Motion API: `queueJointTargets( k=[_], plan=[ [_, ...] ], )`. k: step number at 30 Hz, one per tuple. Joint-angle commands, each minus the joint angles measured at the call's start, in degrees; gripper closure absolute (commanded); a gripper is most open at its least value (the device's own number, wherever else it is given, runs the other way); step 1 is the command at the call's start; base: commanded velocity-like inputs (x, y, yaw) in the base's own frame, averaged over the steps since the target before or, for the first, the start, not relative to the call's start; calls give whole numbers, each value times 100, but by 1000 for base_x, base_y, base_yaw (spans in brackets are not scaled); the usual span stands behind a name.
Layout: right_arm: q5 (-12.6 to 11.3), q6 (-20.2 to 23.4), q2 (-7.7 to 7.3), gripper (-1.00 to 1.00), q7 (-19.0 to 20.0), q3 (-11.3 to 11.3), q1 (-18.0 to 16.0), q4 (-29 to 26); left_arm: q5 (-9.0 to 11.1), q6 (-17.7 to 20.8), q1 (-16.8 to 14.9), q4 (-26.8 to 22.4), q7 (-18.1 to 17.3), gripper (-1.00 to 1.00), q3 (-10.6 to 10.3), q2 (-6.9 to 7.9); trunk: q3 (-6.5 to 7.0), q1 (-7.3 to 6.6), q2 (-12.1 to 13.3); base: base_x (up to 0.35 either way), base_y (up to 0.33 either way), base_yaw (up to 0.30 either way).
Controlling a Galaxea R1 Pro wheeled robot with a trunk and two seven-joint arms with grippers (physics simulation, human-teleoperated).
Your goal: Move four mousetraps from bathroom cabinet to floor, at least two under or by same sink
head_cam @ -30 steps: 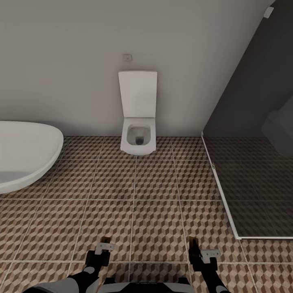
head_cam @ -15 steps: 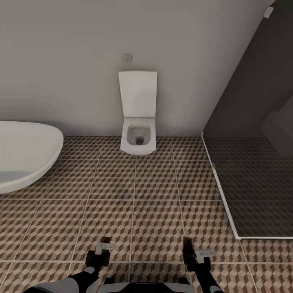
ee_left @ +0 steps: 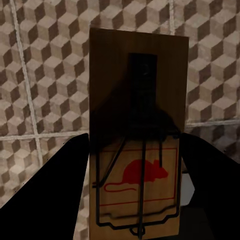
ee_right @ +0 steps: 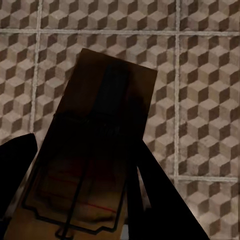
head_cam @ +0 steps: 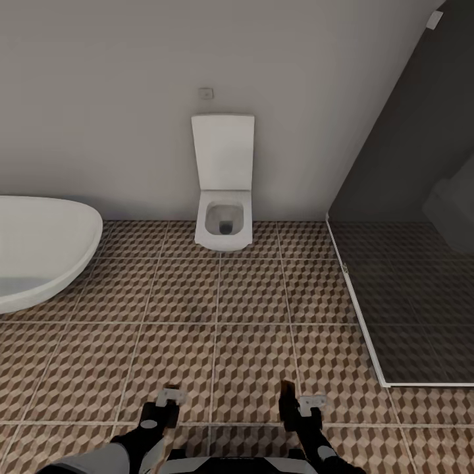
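Holding one mousetrap each, both grippers hang well above the bathroom floor [head_cam: 250,309]. The left-hand mousetrap [ee_left: 136,135], a brown wooden plate with wire parts and a red mouse printed on it, sits clamped between the two dark fingers [ee_left: 47,190] of the left gripper [head_cam: 170,395], its free end projecting over the cube-patterned tiles. The right-hand mousetrap [ee_right: 95,150], darker in shadow, with faint red lines under its wire frame, is gripped in the same way by the right gripper [head_cam: 293,398], whose fingers [ee_right: 160,195] close on its sides. In the head view both grippers appear at the lower edge, near each other, above the tiles. Beyond them a white square toilet [head_cam: 224,210] with raised lid stands against the pale wall [head_cam: 131,79]. A white oval bathtub [head_cam: 39,247] lies at the left, and a dark glass shower screen [head_cam: 408,263] at the right.
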Motion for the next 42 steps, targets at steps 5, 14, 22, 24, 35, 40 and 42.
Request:
queueJointTargets(
  k=[5, 14, 22, 24, 35, 40, 42],
  plan=[
    [-60, 882, -228, 100, -100, 39, -3, -797, 46, 802, 1, -764, 26, 100, -38, 32, -7, 3, -8, 0, 0, 0],
    [-29, 1004, -375, 100, -74, 82, -3, -1498, 117, 1498, 3, -1354, 16, 100, 85, 216, -7, 3, -8, 0, 0, 0],
    [120, 1096, -457, 100, -87, 78, -3, -2323, 121, 1782, -1, -1417, 39, 100, 102, 223, -7, 3, -8, 0, 0, 0],
    [253, 1293, -461, 100, -98, 65, -3, -2581, 121, 2150, -2, -1563, 42, 100, 105, 227, -7, 3, -8, 0, 0, 0],
    [358, 1583, -580, 100, -94, 76, -3, -2796, 121, 2949, -3, -2330, 10, 100, 119, 328, -7, 3, -8, 0, 0, 0],
    [358, 1576, -586, 100, -102, 72, -3, -2805, 121, 2484, -3, -2342, -17, 100, 97, 321, -7, 3, -8, 0, 0, 0],
    [358, 1575, -587, 100, -97, 70, -3, -2805, 121, 2467, -3, -2343, -20, 100, 97, 312, -7, 3, -8, 0, 0, 0]
  ],
)
